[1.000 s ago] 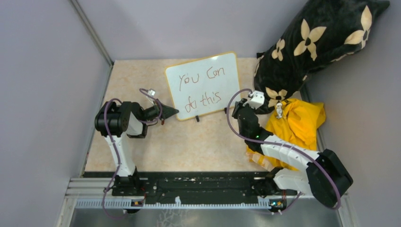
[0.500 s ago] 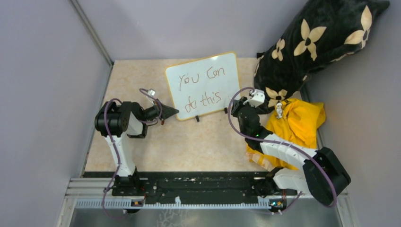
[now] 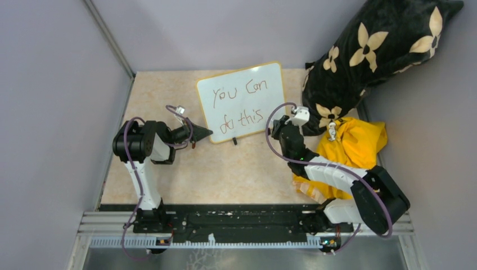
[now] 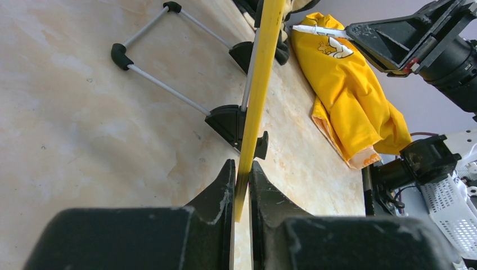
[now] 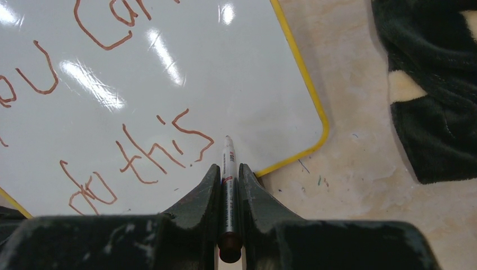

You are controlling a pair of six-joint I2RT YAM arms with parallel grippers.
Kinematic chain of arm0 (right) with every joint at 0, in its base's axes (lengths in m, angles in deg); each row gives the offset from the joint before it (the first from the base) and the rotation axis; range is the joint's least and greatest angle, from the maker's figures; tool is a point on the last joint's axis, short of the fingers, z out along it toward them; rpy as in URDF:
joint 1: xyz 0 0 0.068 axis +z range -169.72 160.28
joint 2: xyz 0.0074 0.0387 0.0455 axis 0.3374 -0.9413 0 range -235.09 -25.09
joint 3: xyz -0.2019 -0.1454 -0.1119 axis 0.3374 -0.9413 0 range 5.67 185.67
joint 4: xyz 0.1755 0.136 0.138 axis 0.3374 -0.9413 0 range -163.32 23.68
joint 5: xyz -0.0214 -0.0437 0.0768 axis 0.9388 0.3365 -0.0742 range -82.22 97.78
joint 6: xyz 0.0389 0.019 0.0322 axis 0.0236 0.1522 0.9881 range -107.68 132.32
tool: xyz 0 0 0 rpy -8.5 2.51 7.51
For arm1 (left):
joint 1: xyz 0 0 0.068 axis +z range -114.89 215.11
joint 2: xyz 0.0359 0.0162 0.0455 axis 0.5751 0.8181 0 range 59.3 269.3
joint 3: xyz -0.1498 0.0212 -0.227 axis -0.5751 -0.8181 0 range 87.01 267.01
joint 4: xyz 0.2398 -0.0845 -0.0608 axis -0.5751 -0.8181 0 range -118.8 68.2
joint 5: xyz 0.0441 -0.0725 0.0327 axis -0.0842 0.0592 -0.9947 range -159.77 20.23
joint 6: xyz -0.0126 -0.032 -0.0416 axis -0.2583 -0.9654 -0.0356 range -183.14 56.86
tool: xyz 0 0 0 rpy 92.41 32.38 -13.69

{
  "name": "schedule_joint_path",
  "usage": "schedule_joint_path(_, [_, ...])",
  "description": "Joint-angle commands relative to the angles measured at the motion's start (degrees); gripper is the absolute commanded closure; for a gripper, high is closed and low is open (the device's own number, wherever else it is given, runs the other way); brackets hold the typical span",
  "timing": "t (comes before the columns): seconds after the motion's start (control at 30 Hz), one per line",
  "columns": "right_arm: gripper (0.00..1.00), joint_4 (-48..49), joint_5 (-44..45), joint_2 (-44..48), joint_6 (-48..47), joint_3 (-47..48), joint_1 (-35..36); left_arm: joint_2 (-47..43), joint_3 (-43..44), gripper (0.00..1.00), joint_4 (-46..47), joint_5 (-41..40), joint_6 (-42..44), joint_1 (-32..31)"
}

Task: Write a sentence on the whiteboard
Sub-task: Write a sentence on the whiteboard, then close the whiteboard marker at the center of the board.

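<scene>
Whiteboard [image 3: 269, 79] edge clamped in left pincer [image 4: 241, 170]; right pincer [image 5: 229, 170] grips marker [image 5: 228, 158] near corner.

We find bare tabletop [image 3: 225, 169] through the middle toward the near edge and in the far left corner, with room to pass. The whiteboard [image 3: 242, 98] stands across the far middle. A black flowered cushion [image 3: 371, 53] fills the far right corner, and a yellow cloth [image 3: 360, 143] crowds the right edge.
</scene>
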Motion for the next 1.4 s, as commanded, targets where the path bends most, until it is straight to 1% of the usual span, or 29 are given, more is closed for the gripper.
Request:
schedule_joint_path(0.0, [1.0,3.6,-0.55,-2.36,-0.01,4.23,-0.69,0.52,0.39,1.0,-1.37,0.56,-0.21,-0.35])
schedule_joint_path(0.4, [1.0,4.11,-1.26,-5.55,0.51,5.68,-1.59,0.55,0.48,1.0,-1.36,0.55,-0.21,-0.35])
schedule_joint_path(1.37, [1.0,4.39,-2.07,-6.81,0.55,5.4,-2.65,0.51,0.35,1.0,-1.34,0.57,-0.22,-0.35])
